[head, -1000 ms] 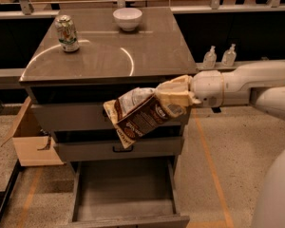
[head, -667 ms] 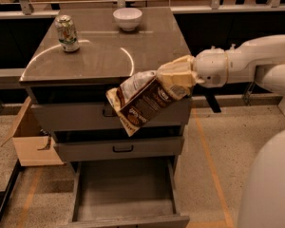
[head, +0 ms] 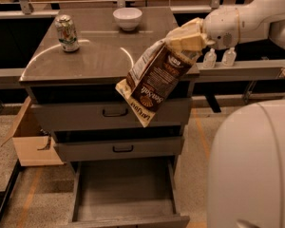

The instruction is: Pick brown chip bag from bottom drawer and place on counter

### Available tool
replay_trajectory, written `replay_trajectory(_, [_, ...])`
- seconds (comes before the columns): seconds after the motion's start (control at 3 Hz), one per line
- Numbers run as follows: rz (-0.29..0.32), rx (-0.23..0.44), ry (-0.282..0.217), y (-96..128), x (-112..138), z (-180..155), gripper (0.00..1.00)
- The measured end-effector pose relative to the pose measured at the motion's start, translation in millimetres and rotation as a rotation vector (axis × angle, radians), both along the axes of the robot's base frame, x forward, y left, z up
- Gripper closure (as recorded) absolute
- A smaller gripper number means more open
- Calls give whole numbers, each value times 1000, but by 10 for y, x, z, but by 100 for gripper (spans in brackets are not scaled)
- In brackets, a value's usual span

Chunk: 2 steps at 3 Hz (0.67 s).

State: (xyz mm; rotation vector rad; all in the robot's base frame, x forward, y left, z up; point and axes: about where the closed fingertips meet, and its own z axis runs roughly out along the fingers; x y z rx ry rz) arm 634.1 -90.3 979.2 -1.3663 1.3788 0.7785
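Observation:
My gripper [head: 183, 41] is shut on the top end of the brown chip bag [head: 154, 80]. The bag hangs tilted down to the left, at the counter's front right edge and in front of the upper drawer front. The counter [head: 95, 56] is a glossy grey-brown slab on top of the grey cabinet. The bottom drawer [head: 126, 194] is pulled open below, with a bare grey floor. My arm reaches in from the upper right.
A green-and-white drink can [head: 67, 33] stands at the counter's back left. A white bowl [head: 127, 18] sits at its back middle. Two closed drawer fronts with black handles [head: 115, 112] face me. A cardboard box [head: 31, 137] stands left of the cabinet. My white upper arm fills the lower right.
My gripper has lifted the brown chip bag up and slightly right, from in front of the drawer fronts to counter-edge height.

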Motion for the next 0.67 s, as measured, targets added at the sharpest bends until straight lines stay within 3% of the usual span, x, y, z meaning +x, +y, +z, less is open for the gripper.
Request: replay_trajectory(0.67, [18, -5, -13, -174, 674, -261, 100])
